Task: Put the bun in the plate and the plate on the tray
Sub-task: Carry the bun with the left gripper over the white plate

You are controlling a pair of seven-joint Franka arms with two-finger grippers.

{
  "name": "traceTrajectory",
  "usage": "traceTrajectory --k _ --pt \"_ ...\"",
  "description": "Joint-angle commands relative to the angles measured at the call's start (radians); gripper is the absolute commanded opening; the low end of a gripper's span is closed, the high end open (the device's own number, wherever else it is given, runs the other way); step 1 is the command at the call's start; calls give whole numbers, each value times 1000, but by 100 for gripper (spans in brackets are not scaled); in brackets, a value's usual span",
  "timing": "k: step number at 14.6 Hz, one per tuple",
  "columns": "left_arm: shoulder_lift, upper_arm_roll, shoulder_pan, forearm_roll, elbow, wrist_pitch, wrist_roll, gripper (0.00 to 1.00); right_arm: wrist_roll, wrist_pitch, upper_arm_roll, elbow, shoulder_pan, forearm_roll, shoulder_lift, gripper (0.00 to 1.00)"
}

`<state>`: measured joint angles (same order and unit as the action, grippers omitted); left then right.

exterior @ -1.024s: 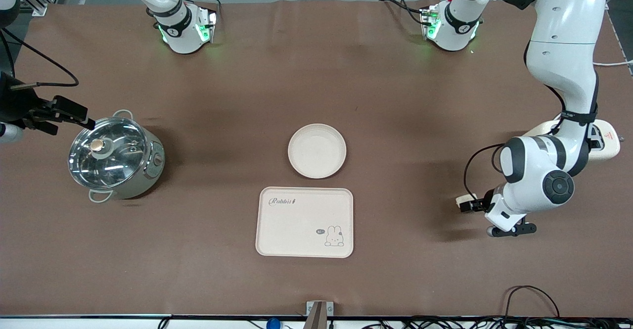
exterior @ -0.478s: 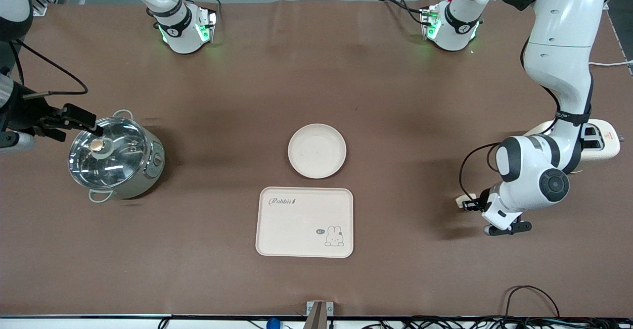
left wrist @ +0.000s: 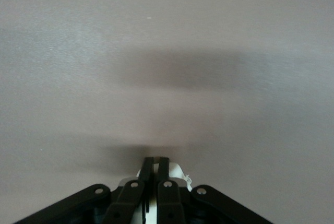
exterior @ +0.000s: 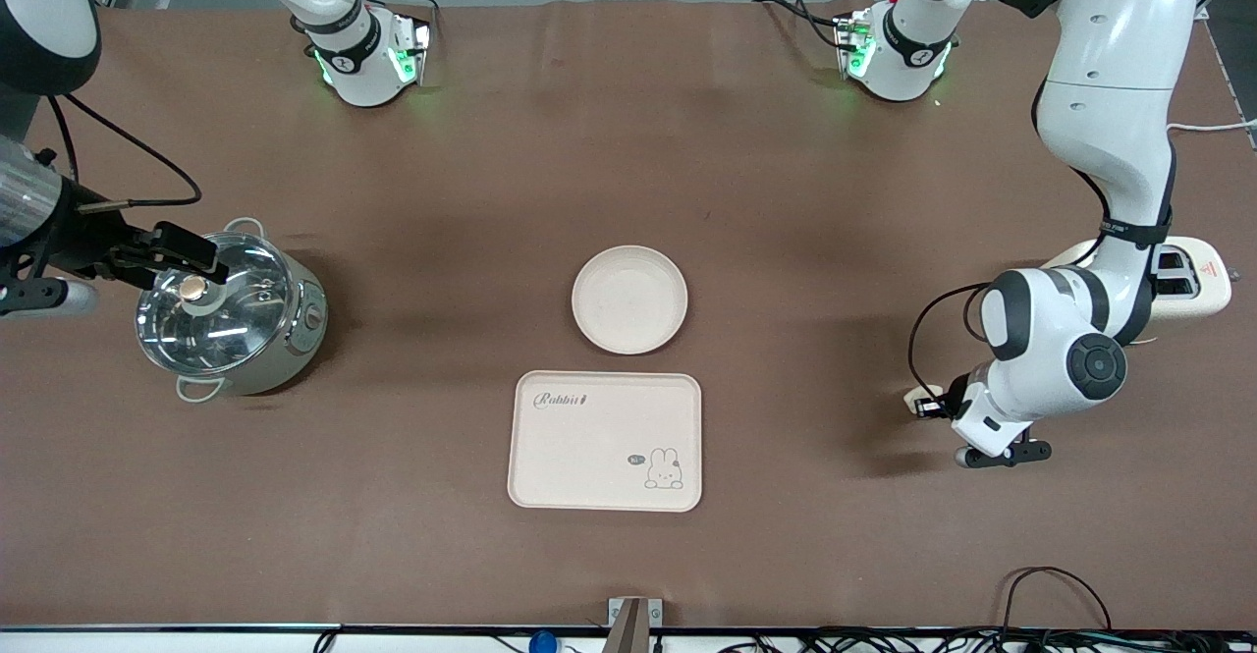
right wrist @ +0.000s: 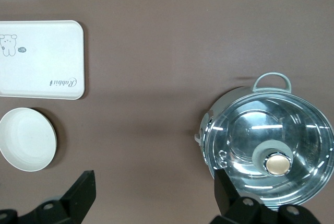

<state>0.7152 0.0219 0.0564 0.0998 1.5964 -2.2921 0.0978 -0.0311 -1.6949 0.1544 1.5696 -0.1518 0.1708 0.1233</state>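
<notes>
My left gripper [exterior: 926, 406] is shut on the bun [exterior: 913, 397], a small cream-white lump held a little above the brown cloth toward the left arm's end of the table. In the left wrist view the bun [left wrist: 177, 173] shows white around the nearly closed fingers of this gripper [left wrist: 155, 159]. The round cream plate [exterior: 629, 299] sits at the table's middle and is bare. The Rabbit tray [exterior: 606, 441] lies just nearer the front camera than the plate. My right gripper [exterior: 201, 258] is open and empty over the pot's lid. The right wrist view shows this gripper [right wrist: 154, 195], the plate [right wrist: 26, 139] and the tray [right wrist: 40, 59].
A steel pot with a glass lid [exterior: 226, 314] stands toward the right arm's end; it also shows in the right wrist view [right wrist: 271, 145]. A cream toaster [exterior: 1193, 285] sits by the left arm's elbow. Brown cloth lies bare between the bun and the plate.
My right gripper has moved toward the table's middle and now hangs over the pot's lid. My left arm has shifted slightly, and its gripper has closed on the bun.
</notes>
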Motion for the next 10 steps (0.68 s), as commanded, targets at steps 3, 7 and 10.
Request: traceTrajectory --k 3,7,10 --pt "-147 -4 95 -3 -21 230 113 0 19 -6 1 -8 -28 13 30 100" --pt "-183 25 294 8 -21 283 516 0 20 -17 1 -10 -47 15 56 100" --pt "-137 38 442 12 -21 180 762 0 20 -22 -1 -11 -66 16 78 100"
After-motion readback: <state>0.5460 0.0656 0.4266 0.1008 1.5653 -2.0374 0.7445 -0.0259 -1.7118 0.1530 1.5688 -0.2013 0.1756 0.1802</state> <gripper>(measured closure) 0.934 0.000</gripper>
